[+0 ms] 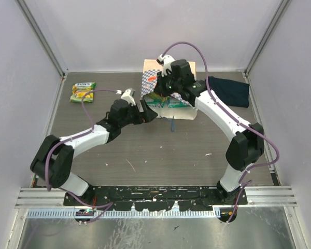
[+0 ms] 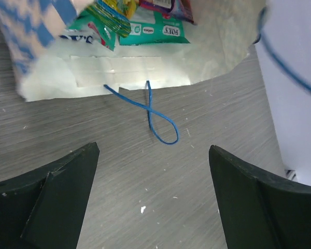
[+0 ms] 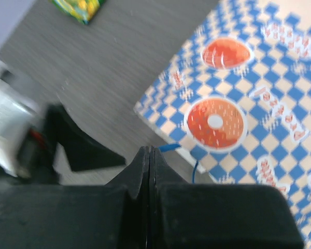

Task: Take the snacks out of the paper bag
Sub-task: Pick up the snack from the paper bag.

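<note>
The paper bag lies near the back of the table with its mouth toward the arms. In the left wrist view its cream inside shows teal and green snack packets, and one blue cord handle loops on the table. My left gripper is open and empty, just in front of the mouth. My right gripper is shut, with the bag's other blue cord coming out at its tip, above the checkered side. One green packet lies out on the table at the far left.
A dark navy folded cloth lies at the back right beside the bag. The right arm's white link is close on the right of the left gripper. Walls enclose the table on three sides.
</note>
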Motion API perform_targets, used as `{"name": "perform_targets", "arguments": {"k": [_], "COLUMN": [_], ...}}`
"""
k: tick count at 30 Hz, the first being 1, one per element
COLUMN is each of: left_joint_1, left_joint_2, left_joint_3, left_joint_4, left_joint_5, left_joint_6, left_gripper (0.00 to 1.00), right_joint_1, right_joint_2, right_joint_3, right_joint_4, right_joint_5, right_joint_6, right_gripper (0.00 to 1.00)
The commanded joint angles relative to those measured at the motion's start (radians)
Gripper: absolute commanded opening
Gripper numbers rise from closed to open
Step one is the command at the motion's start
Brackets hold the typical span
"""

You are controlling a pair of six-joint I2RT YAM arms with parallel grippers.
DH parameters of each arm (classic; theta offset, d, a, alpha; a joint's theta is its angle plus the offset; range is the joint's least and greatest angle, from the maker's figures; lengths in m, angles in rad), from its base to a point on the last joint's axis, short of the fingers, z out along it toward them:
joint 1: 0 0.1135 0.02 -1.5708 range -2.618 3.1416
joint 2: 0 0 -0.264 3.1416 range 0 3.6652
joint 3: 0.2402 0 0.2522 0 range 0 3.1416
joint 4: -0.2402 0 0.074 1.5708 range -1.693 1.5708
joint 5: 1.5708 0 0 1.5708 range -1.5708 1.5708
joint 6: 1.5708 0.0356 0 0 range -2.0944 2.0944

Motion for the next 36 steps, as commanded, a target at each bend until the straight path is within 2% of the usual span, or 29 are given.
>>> {"name": "perform_targets", "arguments": {"k": [1,5,9,11,15,20,24,36], "left_joint_1": [-0.008,0.014,0.100,0.123,0.125,0.121,0.103,0.043], "left_joint_2": [0.127,0.292,0.454,0.510,0.545,0.582,0.618,0.672], "left_joint_3": [0.056,0.186,0.298,0.333,0.365,0.402,0.397,0.465], "left_joint_4": [0.194,0.203,0.301,0.356,0.380,0.316,0.388,0.391], "left_joint_5": [-0.009,0.021,0.117,0.143,0.042,-0.075,-0.146,-0.340], "left_joint_6": [-0.040,-0.051,-0.197,-0.251,-0.285,-0.347,-0.393,-0.370], "left_gripper": [0.88,0.78,0.70,0.71,0.75,0.77,0.76,0.62], "right_joint_1": [0.032,0.042,0.043,0.043,0.043,0.042,0.043,0.041], "right_joint_2": [0.085,0.197,0.240,0.226,0.168,0.134,0.091,-0.008], "right_joint_3": [0.181,0.293,0.344,0.315,0.185,0.133,0.085,-0.027], "right_joint_4": [0.009,-0.034,-0.031,0.013,0.145,0.219,0.252,0.319], "right_joint_5": [-0.078,-0.075,-0.028,0.003,0.042,0.060,0.069,0.109], "right_joint_6": [0.070,0.073,0.083,0.107,0.171,0.201,0.203,0.163], "right_gripper": [0.01,0.01,0.01,0.01,0.01,0.01,0.01,0.01]}}
